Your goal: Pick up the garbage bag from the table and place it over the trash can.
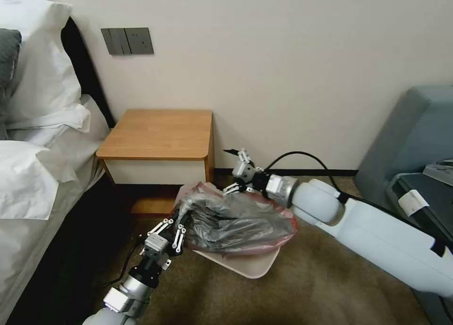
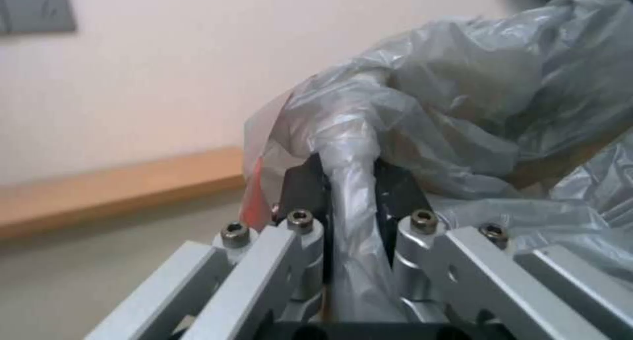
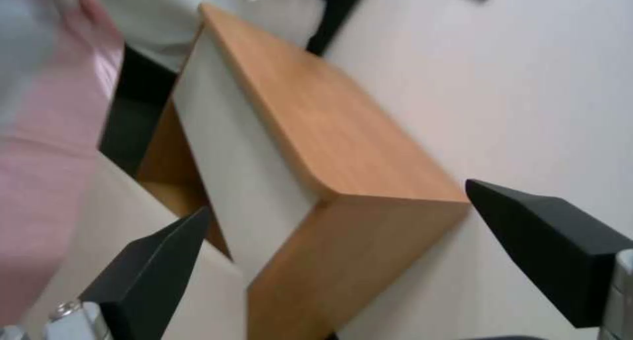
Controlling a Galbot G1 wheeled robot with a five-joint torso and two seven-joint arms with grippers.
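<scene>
Bag (image 1: pixel 236 219) lies crumpled over bin (image 1: pixel 250 263), low centre of head view, in front of table (image 1: pixel 158 134), whose top is bare. L gripper (image 1: pixel 175 223) at bag's left edge, pinched tight on twisted bit of plastic, prob. to hold that side. R gripper (image 1: pixel 235 170) at bag's far edge, fingers wide apart, holding nothing, prob. just let go.

Head view evenly lit, soft indoor light, dark shadow beside bed (image 1: pixel 33 183). Garbage bag (image 1: pixel 236 219) shows mild sheen. Both wrist views soft; right wrist view looks motion-blurred, perhaps.
</scene>
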